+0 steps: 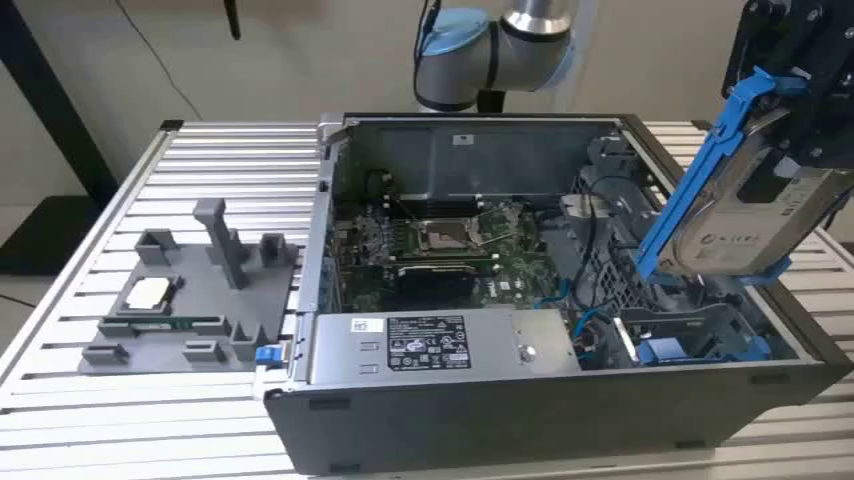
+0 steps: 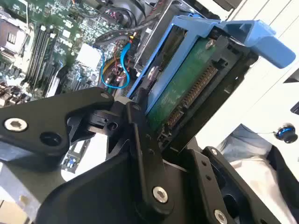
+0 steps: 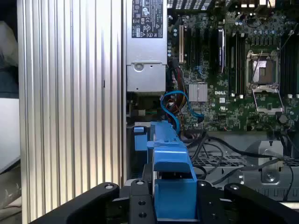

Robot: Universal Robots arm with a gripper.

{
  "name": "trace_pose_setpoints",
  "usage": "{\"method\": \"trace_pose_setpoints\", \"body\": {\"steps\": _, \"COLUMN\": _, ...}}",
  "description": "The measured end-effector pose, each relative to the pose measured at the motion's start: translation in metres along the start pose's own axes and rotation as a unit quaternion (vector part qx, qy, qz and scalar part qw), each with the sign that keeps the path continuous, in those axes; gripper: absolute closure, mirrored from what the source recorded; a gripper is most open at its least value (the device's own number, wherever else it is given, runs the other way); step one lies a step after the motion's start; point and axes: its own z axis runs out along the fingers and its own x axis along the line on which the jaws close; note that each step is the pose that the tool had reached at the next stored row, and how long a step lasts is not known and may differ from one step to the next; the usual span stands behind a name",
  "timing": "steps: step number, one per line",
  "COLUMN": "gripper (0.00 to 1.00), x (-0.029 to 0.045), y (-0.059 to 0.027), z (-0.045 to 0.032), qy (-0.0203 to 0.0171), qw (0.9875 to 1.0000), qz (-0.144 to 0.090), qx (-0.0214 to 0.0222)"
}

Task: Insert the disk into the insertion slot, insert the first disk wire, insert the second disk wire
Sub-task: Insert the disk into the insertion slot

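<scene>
Disk: the disk (image 1: 747, 230), silver in its blue carrier frame (image 1: 694, 170), hangs tilted in the air over the open computer case (image 1: 400, 430), above the case corner that holds the drive cage. It is not yet in the bay.

Risk, tilt: the disk stands steeply slanted to the case floor. If it meets the cage at that angle, I judge the carrier's lower edge would catch on the cage wall instead of sliding in.

Risk, cables: blue cables (image 2: 117, 70) loop inside the case just beside the cage. A descending carrier could pinch or snag them.

Risk, grip: the hold sits toward one end of the disk, so a knock against the case could twist it in the fingers.

Gripper: the gripper (image 2: 182, 116) is clamped on the disk, one black finger on each side, with the connector edge facing the second wrist view.

Slot: the insertion slot (image 1: 681, 330) lies inside the case, below the disk's lower end and apart from it.

Around: the power-supply box (image 1: 441, 345) sits along the case's near wall, and the motherboard (image 1: 454, 240) lies on its floor.
</scene>
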Motion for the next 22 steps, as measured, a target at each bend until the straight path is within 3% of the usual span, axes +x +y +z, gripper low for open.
{"method": "trace_pose_setpoints", "body": {"steps": 9, "gripper": 0.68, "x": -0.0002, "y": 0.0, "z": 0.001, "qy": -0.0001, "qw": 1.0, "qz": 0.0, "qx": 0.0}}
{"method": "trace_pose_setpoints", "body": {"steps": 22, "gripper": 0.68, "x": -0.0003, "y": -0.0009, "z": 0.0116, "qy": 0.0, "qw": 1.0, "qz": 0.0, "qx": 0.0}}
